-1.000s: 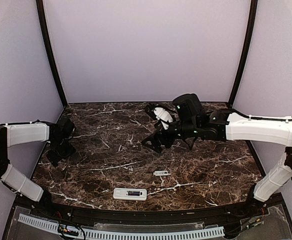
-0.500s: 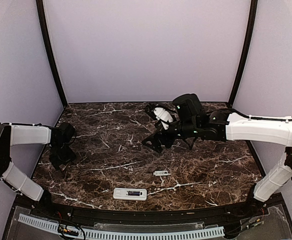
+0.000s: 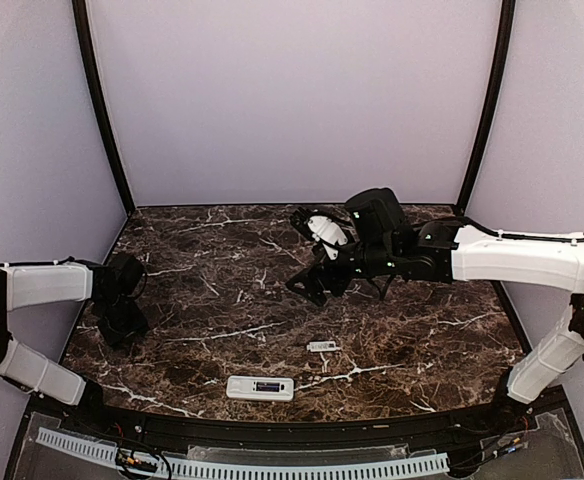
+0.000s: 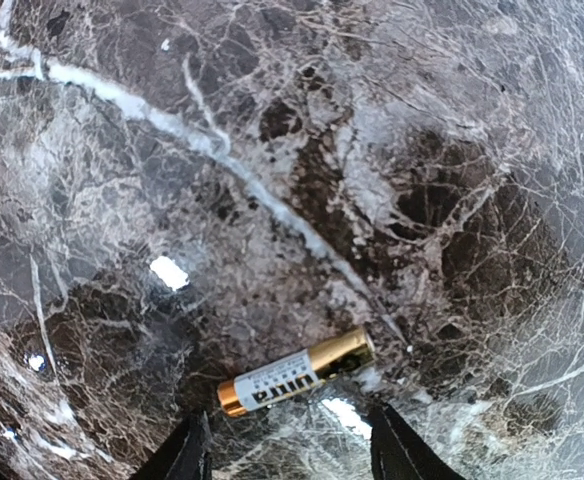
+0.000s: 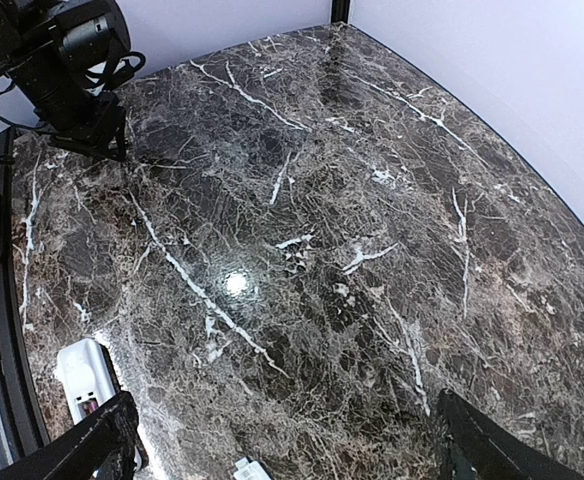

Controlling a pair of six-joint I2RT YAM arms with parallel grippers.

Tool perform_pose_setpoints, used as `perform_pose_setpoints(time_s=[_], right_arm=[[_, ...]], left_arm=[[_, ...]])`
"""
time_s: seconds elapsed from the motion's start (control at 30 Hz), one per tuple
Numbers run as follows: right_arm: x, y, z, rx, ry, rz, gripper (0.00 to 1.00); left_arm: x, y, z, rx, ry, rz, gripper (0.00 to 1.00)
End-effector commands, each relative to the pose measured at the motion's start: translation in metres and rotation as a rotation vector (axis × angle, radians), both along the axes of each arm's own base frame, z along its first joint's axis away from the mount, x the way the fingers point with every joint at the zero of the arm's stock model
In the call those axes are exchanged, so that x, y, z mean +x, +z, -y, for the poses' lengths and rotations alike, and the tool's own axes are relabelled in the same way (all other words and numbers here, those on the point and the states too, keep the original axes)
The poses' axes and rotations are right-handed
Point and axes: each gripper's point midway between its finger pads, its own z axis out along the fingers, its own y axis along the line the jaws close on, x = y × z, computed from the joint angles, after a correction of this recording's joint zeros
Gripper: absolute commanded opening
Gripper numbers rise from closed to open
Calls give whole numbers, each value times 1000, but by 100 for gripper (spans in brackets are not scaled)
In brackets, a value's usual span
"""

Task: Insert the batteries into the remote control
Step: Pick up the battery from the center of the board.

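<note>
The white remote control [image 3: 260, 387] lies back up near the front edge, its dark recess showing; it also shows in the right wrist view [image 5: 84, 375]. One battery [image 4: 294, 371], gold with a white label, lies on the marble just ahead of my left gripper [image 4: 290, 462], which is open with a finger on each side. In the top view the left gripper [image 3: 122, 328] is low at the table's left and hides the battery. My right gripper [image 3: 310, 286] is open and empty, held above the table's middle; it also shows in the right wrist view [image 5: 297, 465].
A small flat white cover piece [image 3: 322, 346] lies right of and beyond the remote; its end shows in the right wrist view [image 5: 250, 468]. The dark marble table [image 3: 422, 330] has walls close on three sides. The left arm [image 5: 67, 60] shows far off in the right wrist view.
My left arm has swung towards the front edge and its gripper has come down closer to the table. The right arm has barely moved.
</note>
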Motion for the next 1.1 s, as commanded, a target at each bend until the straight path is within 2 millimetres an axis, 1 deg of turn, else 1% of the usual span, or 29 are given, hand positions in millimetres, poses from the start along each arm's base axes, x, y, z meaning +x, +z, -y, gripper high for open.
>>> perform_pose_setpoints(time_s=[0.0, 0.13, 0.17, 0.2, 0.27, 0.33, 0.4, 0.47, 0.6, 0.7, 0.77, 0.83, 0.97, 1.07], right_arm=[[5, 13, 3, 12, -13, 33, 99], [4, 13, 4, 9, -11, 33, 99], [4, 13, 4, 10, -10, 34, 99], [4, 14, 4, 10, -11, 35, 99], [4, 15, 4, 12, -9, 36, 99], [4, 14, 4, 11, -8, 37, 99], [4, 14, 3, 9, -7, 38, 99], [4, 13, 4, 6, -7, 36, 99], [4, 13, 4, 3, -7, 38, 99], [4, 13, 5, 1, -8, 42, 99], [4, 12, 5, -2, -10, 43, 98], [5, 12, 6, -4, -12, 44, 99], [5, 11, 6, -7, -14, 47, 99], [6, 12, 7, -9, -18, 52, 99]], left_arm=[[-12, -3, -6, 29, -47, -52, 52], [-7, -3, -10, 69, -107, -80, 53], [-6, 0, -10, 78, -115, -91, 53], [-6, 1, -14, 103, -129, -106, 56], [-3, 10, -21, 149, -135, -115, 60], [5, 22, -25, 186, -144, -95, 64], [12, 27, -27, 203, -163, -70, 65], [23, 28, -24, 198, -185, -33, 66], [32, 18, -17, 173, -214, -46, 63], [35, 3, -5, 112, -243, -73, 61], [35, -3, -2, 90, -248, -85, 60], [37, -3, 0, 81, -251, -77, 59], [30, -6, 3, 58, -236, -102, 57], [14, -10, 8, 13, -228, -155, 55]])
